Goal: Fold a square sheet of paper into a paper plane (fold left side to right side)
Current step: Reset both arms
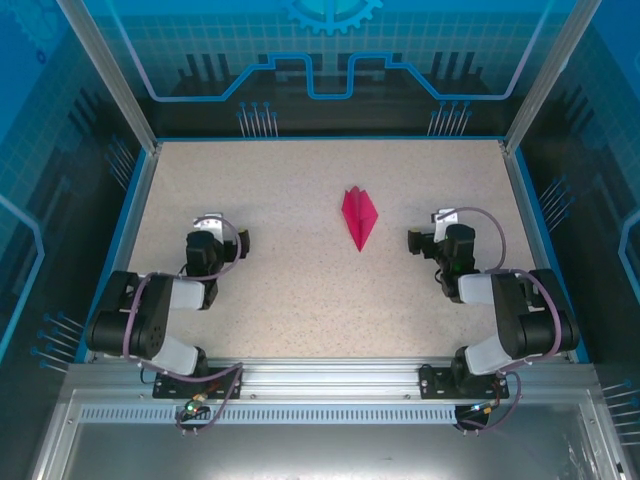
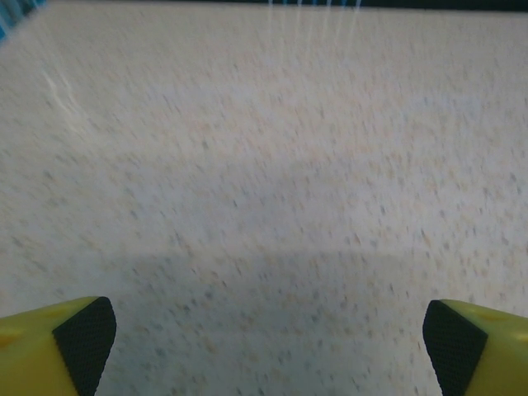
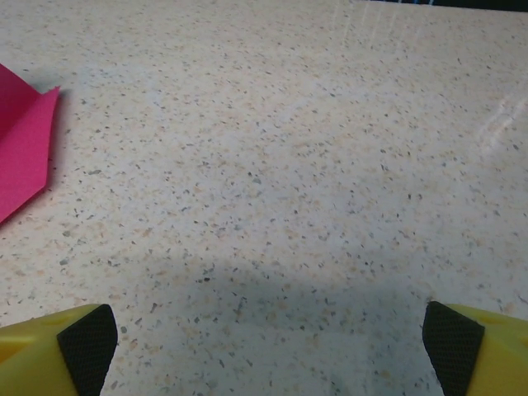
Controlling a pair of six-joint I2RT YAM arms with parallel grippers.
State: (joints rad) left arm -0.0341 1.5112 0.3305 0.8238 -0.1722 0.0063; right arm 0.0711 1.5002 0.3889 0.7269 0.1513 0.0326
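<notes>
Seen from overhead, both arms sit folded low near their bases, with the left fingers (image 1: 212,232) and the right fingers (image 1: 440,235) reaching out over the speckled tabletop (image 1: 300,300). This view takes in the whole layout at once. Each wrist view gives a close look at its own black-padded yellow tips.

In the left wrist view, the left fingers (image 2: 82,342) sit at the two bottom corners of the frame, spread as wide as they go. Nothing is between them and they touch nothing. Ahead of them is a blurred stretch of tabletop.

The right fingers (image 3: 82,342) are spread just as wide and grip nothing. Their shadow falls on the tabletop below.

Farther out, the paper plane (image 1: 360,215) lies on the tabletop between the two arms, nearer the right one and apart from both. It is a magenta-pink dart with a centre crease, its narrow point toward the bases. In the right wrist view, one edge of the paper plane (image 3: 25,148) enters at the left, ahead and to the left of the right fingers.
</notes>
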